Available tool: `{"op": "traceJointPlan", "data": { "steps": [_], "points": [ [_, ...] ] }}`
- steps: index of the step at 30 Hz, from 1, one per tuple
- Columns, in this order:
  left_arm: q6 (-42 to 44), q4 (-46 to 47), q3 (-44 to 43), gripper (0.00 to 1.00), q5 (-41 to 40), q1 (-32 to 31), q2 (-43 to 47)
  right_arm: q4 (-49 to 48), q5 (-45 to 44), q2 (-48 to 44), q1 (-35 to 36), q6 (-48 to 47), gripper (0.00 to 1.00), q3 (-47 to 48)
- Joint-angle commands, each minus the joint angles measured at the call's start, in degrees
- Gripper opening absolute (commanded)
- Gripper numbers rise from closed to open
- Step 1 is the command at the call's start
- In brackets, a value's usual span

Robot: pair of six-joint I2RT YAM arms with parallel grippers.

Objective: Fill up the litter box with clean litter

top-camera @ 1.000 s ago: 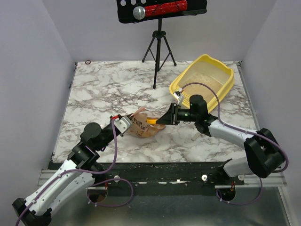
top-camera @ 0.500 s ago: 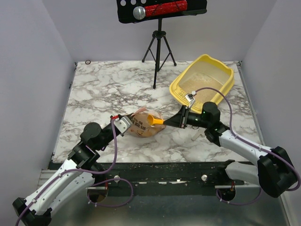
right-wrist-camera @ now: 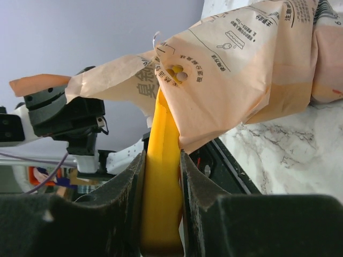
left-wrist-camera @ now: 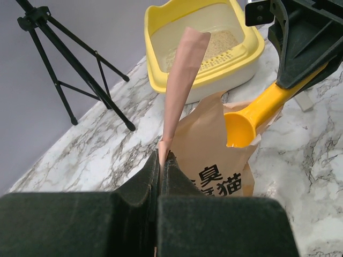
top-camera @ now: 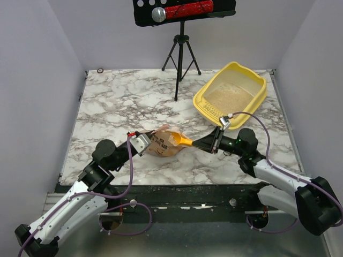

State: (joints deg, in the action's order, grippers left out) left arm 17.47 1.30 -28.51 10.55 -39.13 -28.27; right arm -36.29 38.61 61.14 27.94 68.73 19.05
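Pinching the upright flap of the paper bag (left-wrist-camera: 214, 155) with the left gripper (left-wrist-camera: 159, 160), jaws pressed fully together. Clamping the yellow scoop (left-wrist-camera: 252, 115) by its handle in the right gripper (right-wrist-camera: 161, 166), jaws part-way open around it, bowl poking into the bag's mouth. Finding the litter box (top-camera: 201, 101) at the far right of the table (top-camera: 118, 101), well apart from the bag, clean litter (top-camera: 228, 96) spread over its floor.

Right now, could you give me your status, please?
Left fingers shut on bag flap. Right fingers shut on scoop, bowl at bag mouth. Litter box partly filled, unobstructed.
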Motion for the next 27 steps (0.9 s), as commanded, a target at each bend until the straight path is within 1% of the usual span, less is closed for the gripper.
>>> {"op": "traceJointPlan", "data": {
  "steps": [1, 8, 10, 12, 15, 17, 27],
  "points": [
    [-1.13, 6.34, 0.3, 0.0, 1.76, 0.02, 1.2, -5.11, -1.6, -4.18, -0.87, 7.12, 0.0, -3.49],
    [-2.97, 8.28, 0.65, 0.0, 2.2, -0.5, -0.55, -3.88, -3.28, -8.4, -1.05, 8.18, 0.0, -5.34],
    [-3.67, 8.63, 0.56, 0.0, 2.37, -0.94, -1.61, -0.64, -3.71, -9.9, -1.05, 6.69, 0.0, -4.73],
    [-4.2, 8.89, 0.3, 0.0, 2.37, -1.12, -2.4, 4.98, -4.77, -12.35, -1.05, 4.5, 0.0, -3.5],
    [-4.99, 10.12, 0.65, 0.0, 2.64, -1.38, -2.75, 8.77, -5.91, -15.87, -1.14, 3.35, 0.0, -3.05],
    [-5.87, 11.0, 0.83, 0.0, 3.16, -1.47, -2.75, 13.25, -6.61, -17.54, -1.14, 2.29, 0.0, -2.18],
    [-6.4, 11.71, 1.09, 0.0, 3.25, -1.73, -2.31, 20.55, -10.83, -27.29, -1.23, 4.22, 0.0, -4.72]
  ]
}}
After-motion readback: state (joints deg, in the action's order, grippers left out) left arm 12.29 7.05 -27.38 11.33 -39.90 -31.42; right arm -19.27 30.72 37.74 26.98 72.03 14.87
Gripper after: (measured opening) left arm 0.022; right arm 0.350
